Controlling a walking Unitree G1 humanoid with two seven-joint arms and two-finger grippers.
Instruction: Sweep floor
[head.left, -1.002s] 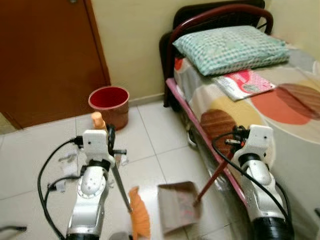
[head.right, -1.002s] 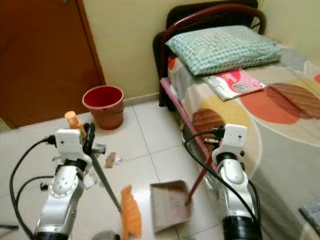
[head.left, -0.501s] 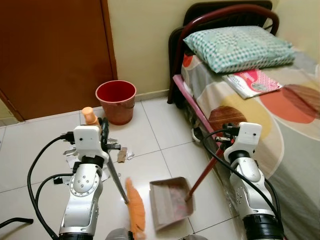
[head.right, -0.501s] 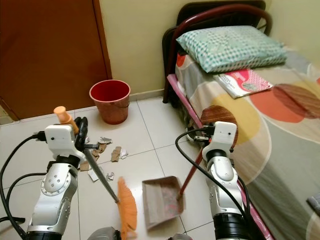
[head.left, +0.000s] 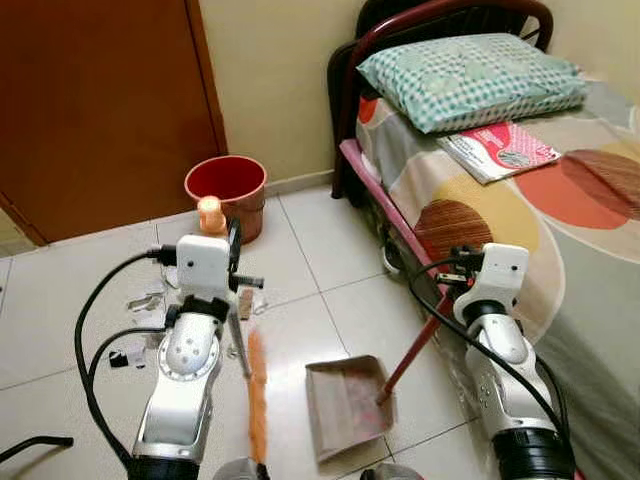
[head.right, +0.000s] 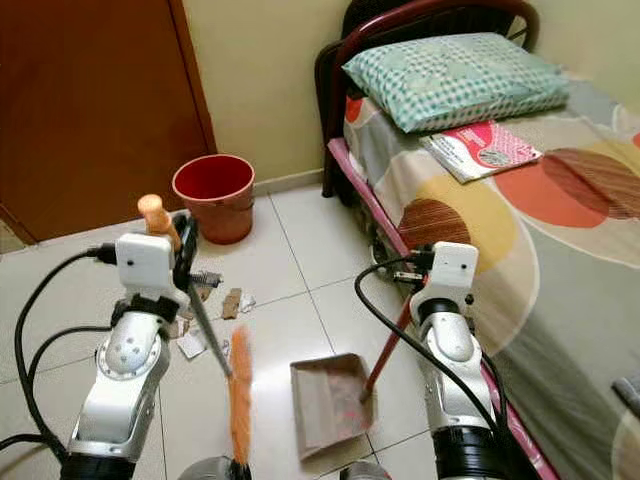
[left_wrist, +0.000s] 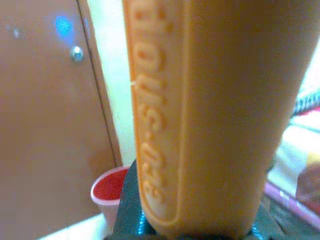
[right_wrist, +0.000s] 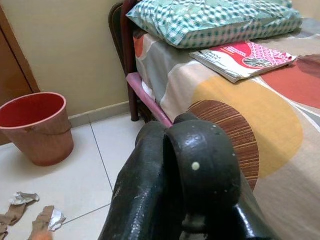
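My left gripper (head.left: 231, 246) is shut on the broom's grey shaft just below its orange grip (head.left: 210, 213). That grip (left_wrist: 200, 115) looms close in the left wrist view. The orange bristles (head.left: 257, 395) hang edge-on over the tiles, left of the brown dustpan (head.left: 350, 405). The dustpan rests on the floor, and its red handle (head.left: 410, 352) rises to my right gripper (head.left: 450, 286), which is shut on it beside the bed frame. Paper and cardboard scraps (head.right: 232, 302) lie on the tiles ahead of the broom, between it and the red bucket (head.left: 225, 190).
A bed (head.left: 520, 200) with a pink frame, checked pillow (head.left: 470, 75) and a red magazine (head.left: 497, 150) runs along the right. A brown door (head.left: 100, 100) stands at the back left. Black cables loop off both arms, and one lies on the floor at the lower left (head.left: 35, 445).
The camera has shifted a little. The broom head has turned edge-on and now sits slightly farther left of the dustpan. The dustpan stays on the floor in the right gripper's hold.
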